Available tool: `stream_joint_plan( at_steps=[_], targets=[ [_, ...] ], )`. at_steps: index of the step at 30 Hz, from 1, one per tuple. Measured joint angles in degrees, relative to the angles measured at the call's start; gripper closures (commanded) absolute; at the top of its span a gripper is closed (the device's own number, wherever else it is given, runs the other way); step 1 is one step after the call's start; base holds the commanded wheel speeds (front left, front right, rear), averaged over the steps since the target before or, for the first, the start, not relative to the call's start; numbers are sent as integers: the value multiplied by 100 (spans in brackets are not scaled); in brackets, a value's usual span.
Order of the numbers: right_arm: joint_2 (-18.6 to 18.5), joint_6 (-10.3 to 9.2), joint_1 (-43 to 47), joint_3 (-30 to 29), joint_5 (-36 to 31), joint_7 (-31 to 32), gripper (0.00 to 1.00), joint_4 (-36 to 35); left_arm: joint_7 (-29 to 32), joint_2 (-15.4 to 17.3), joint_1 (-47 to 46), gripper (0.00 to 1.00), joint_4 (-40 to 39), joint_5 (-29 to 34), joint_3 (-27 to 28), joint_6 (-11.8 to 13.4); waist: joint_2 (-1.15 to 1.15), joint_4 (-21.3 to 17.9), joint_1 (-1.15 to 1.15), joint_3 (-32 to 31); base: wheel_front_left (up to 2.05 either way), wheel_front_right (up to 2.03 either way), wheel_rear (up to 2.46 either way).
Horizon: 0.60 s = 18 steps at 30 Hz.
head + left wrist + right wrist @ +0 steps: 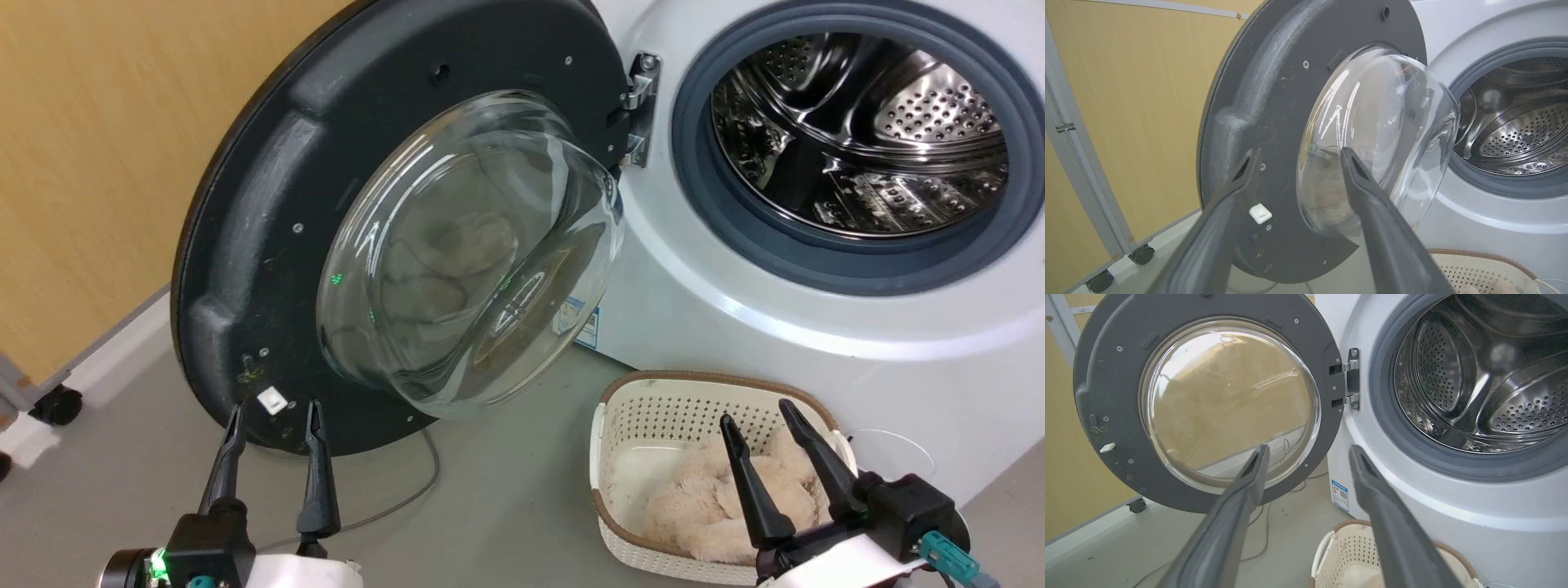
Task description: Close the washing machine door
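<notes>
reach with nearer left gripper (275, 406), parted and empty, for washing machine door (269, 204) rim just ahead; hinge (641, 106) at right.

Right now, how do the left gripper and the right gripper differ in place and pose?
The left gripper points at the lower black rim of the washing machine door; the right gripper hangs above the cream basket of fluffy cloth. The left gripper's fingers stand nearly upright in the head view; the right gripper's fingers lean to the left there. Both are open and hold nothing.
</notes>
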Motion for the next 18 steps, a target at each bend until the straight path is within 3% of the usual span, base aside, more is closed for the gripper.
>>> stream_joint_plan(
  at_steps=[7,16,17,18],
  targets=[
    [-45,0,-1,105,156,-130,0,48,-132,0,19,0,-43,-21,16,42,0,259,0,-1,0,0,0],
    [-46,0,-1,85,185,-143,0,47,-143,0,25,0,-45,-51,19,41,0,274,-1,24,0,0,0],
    [-46,0,-1,78,185,-143,0,44,-143,0,25,9,-45,-52,20,41,0,275,-1,31,0,0,0],
    [-46,0,-1,76,185,-143,0,42,-143,0,25,100,-48,-69,30,38,0,275,0,39,0,0,0]
  ],
)
